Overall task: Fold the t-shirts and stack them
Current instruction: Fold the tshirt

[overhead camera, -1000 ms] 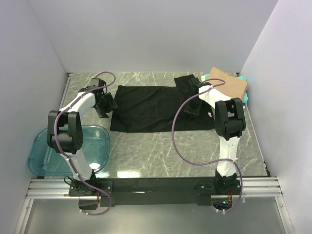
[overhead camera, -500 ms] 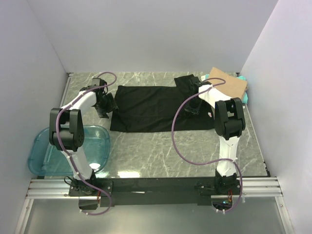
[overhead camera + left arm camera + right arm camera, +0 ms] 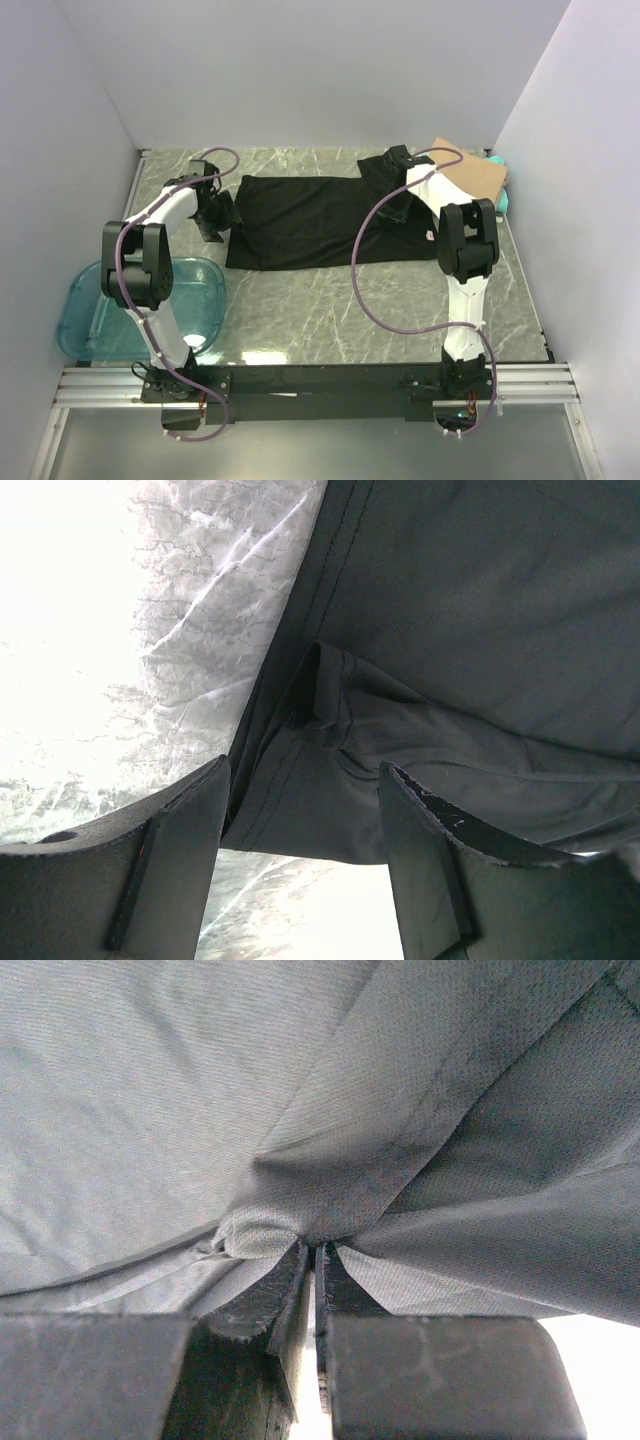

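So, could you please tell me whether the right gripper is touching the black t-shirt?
Touching. The right wrist view shows the right gripper closed, its fingers pinching a bunched fold of the black t-shirt.

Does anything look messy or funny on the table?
Yes. The black t-shirt isn't lying flat. Its right end is bunched up where the right gripper has its jaws shut on it, and its left hem is puckered between the open jaws of the left gripper.

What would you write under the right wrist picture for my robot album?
The right gripper pinches a bunched fold of the black t-shirt tightly.
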`<state>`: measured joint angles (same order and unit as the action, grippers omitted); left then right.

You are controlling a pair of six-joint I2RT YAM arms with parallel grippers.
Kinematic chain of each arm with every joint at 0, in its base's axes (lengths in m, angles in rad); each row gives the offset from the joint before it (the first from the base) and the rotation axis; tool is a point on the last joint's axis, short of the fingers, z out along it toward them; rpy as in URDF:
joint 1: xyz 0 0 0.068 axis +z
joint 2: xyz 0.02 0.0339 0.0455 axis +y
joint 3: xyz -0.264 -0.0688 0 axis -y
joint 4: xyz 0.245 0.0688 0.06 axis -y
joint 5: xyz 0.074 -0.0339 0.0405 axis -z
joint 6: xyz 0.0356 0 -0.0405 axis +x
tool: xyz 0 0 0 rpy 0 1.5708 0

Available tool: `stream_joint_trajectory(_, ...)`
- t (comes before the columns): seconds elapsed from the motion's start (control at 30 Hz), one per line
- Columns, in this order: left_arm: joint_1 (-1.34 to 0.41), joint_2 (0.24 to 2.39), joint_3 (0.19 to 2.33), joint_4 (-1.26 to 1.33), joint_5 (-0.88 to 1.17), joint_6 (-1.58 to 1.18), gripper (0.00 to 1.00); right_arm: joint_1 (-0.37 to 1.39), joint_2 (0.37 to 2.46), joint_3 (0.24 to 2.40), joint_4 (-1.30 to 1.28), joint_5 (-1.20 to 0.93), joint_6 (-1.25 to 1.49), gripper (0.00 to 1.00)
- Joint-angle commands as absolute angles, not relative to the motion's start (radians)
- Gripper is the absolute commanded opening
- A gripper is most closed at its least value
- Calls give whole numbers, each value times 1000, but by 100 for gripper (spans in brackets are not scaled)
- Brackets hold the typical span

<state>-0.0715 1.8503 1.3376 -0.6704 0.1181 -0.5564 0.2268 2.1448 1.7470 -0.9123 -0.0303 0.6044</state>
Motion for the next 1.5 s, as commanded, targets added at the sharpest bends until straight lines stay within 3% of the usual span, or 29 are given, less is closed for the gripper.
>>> stream_joint_trajectory(0.0,-66,1847,1367,-667,137,-537,67,233,2157,1784,-950,-11,591,9)
stream_joint_trajectory(0.53,-66,1832,1348,-669,140,-541,66,235,2163,1787,-968,-9,575,20)
stream_joint_trajectory(0.9,-66,1813,1332,-667,141,-543,66,235,2161,1812,-969,-9,561,2)
stream_joint_trajectory(1.47,-66,1801,1316,-672,135,-541,66,238,2259,2002,-1006,-29,554,0)
